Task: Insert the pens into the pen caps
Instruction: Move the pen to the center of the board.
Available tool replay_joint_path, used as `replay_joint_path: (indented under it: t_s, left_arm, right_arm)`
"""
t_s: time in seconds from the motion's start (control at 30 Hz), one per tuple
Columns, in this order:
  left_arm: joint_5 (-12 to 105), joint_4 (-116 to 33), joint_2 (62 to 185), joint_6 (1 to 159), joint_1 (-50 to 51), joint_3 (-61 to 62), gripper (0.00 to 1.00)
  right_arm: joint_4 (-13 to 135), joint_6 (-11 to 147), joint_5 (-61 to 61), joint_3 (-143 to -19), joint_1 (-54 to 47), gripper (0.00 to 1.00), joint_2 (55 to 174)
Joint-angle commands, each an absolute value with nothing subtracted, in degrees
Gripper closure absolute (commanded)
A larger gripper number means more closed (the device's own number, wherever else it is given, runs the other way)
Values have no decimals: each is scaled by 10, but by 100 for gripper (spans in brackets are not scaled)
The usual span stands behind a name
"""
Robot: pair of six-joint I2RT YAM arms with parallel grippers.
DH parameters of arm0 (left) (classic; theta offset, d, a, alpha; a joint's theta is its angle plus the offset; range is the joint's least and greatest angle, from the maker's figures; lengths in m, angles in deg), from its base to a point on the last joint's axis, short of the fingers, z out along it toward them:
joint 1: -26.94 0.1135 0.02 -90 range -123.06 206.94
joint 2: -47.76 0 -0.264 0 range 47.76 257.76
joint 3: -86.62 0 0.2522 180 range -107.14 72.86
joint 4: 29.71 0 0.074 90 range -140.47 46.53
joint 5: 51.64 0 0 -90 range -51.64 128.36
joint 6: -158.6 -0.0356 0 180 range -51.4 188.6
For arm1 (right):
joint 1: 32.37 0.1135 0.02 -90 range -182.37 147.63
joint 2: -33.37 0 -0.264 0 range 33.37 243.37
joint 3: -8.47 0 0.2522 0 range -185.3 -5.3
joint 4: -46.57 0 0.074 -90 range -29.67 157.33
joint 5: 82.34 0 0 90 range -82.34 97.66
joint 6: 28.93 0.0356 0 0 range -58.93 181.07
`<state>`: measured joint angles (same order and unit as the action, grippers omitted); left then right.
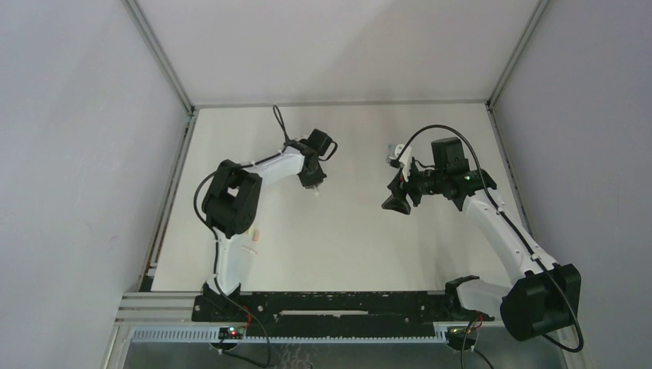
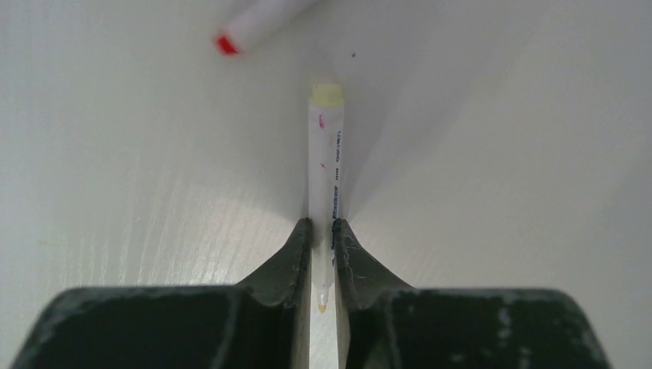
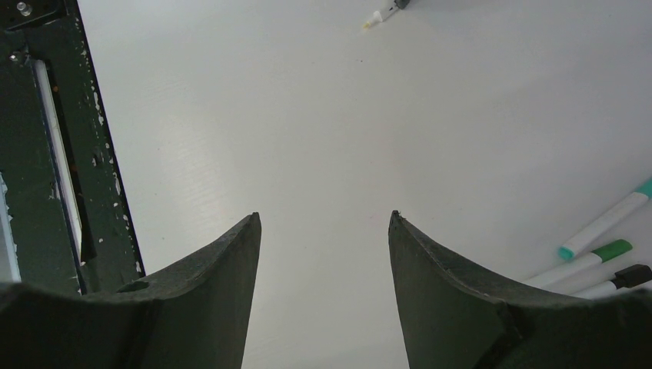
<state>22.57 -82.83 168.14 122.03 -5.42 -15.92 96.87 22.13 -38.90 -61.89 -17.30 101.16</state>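
- Rail [image 1: 338,307]: black, at the near edge of the white surface [image 1: 346,246], with both arm bases on it.
- Right fingers [image 3: 223,284]: black, apart, with nothing between them. They hang above bare surface right of centre.
- Left fingers [image 2: 296,254]: black, clamped on the white barrel of the yellow pen [image 2: 324,161], left of centre. The yellow nib sits between the fingers and the pale yellow end points away. I cannot tell whether the pen touches the surface.
- Red pen [image 2: 257,21]: white barrel with a red end, lying aslant on the surface just beyond the yellow pen and apart from it.
- Teal pen [image 3: 607,224], green pen [image 3: 596,256], black pen [image 3: 630,275]: white barrels lying close together on the surface, off to the side of the right fingers.
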Motion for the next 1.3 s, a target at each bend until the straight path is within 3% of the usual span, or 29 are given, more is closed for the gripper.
replay_joint_path:
  t_s: [0.0,0.3,0.47,0.63,0.77,0.87,1.07,1.27]
  left_arm:
    - [258,-803,1639,1182,-52,-88,87]
    - [254,-721,1498,1071,-81,107,96]
    - [329,-623,1413,952,-120,212,98]
    - [425,-547,1372,846,-152,276,99]
    - [439,-535,1369,774,-194,286,98]
    - [453,-538,1387,738,-225,276,95]
    - [439,-545,1426,719,-268,245,82]
    - [421,-503,1372,748,-270,263,65]
  right_arm:
    - [961,213,-395,-617,-167,32,1007]
    - [968,207,-410,-617,-167,32,1012]
    - [987,165,-448,-611,-167,33,1003]
    - [1002,57,-511,-562,-164,32,962]
    - [1058,-122,-556,-521,-164,30,936]
    - [1098,-217,-565,-511,-164,28,937]
    - [1104,-233,-541,-511,-159,28,949]
    - [1105,-242,-521,-509,-144,28,964]
